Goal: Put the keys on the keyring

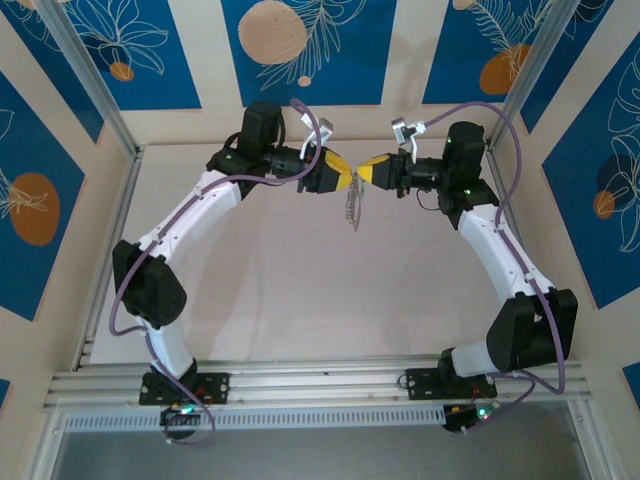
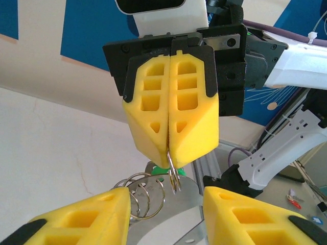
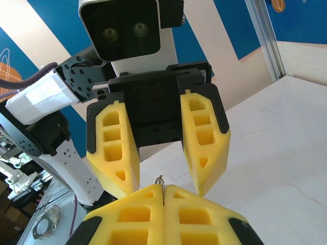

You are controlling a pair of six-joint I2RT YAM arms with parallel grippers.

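Seemingly mid-threading, the right gripper [image 2: 169, 153] is clamped shut on the keyring [image 2: 174, 179], which dangles just below its tips with the green-headed key [image 2: 158, 167] close behind, while the left gripper [image 1: 338, 178] opposite stands apart, likely needing to grasp that key next.

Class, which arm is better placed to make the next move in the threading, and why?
Probably left: the left gripper is open and free, while the right gripper is shut on the keyring, holding it.
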